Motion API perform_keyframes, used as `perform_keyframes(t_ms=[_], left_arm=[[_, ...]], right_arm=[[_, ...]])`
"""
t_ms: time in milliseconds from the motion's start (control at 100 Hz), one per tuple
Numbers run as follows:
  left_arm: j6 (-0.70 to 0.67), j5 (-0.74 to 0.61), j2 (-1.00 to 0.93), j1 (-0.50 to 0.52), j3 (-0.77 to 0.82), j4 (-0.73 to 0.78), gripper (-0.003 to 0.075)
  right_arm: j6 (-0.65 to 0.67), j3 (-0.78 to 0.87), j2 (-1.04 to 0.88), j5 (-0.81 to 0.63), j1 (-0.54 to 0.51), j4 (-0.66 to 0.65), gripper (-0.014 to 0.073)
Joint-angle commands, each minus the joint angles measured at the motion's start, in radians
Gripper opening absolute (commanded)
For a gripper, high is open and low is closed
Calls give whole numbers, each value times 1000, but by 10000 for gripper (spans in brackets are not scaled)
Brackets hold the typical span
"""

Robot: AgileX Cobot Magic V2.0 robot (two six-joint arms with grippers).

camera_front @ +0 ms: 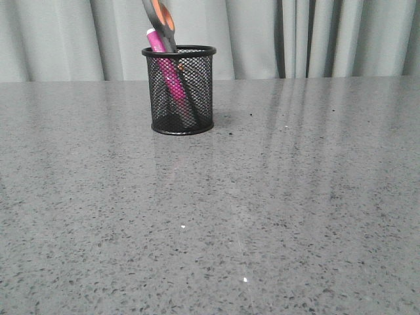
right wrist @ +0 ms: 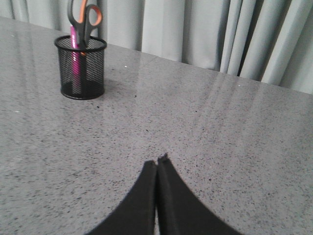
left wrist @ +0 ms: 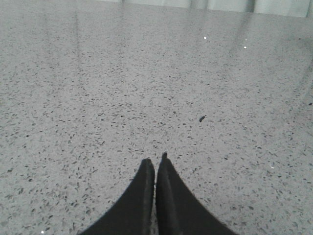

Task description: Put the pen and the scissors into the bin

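Observation:
The black mesh bin [camera_front: 180, 92] stands upright far back on the grey table, left of the middle. Inside it lean the magenta pen [camera_front: 169, 72] and the scissors [camera_front: 161, 18], whose orange-lined handles stick out above the rim. The right wrist view shows the same bin [right wrist: 80, 68] with the scissors [right wrist: 84, 18] and pen [right wrist: 75, 44] in it, well away from my right gripper [right wrist: 157, 162], which is shut and holds nothing. My left gripper [left wrist: 155, 160] is shut too, empty, over bare tabletop. Neither gripper appears in the front view.
Grey speckled tabletop [camera_front: 262, 197] stretches in all directions. Pale curtains [camera_front: 315, 36] hang behind the table's far edge. A small dark speck [left wrist: 202, 118] lies on the surface ahead of the left gripper.

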Motion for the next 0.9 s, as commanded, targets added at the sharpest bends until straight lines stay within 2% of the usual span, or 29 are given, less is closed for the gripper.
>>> perform_keyframes(t_ms=[0, 90, 260, 510, 890], left_arm=[[2, -72, 10, 2, 43, -11, -19], [2, -72, 10, 2, 43, -11, -19], [2, -72, 10, 2, 43, -11, -19], [2, -72, 10, 2, 43, -11, -19], [2, -72, 10, 2, 43, -11, -19]], right_arm=[[-4, 78, -8, -237, -59, -30, -50], [-4, 195, -4, -359, -133, -26, -50], [-5, 322, -4, -418, -248, 66, -50], [-49, 320, -4, -237, -299, 98, -50], [-51, 320, -15, -243, -299, 103, -50]])
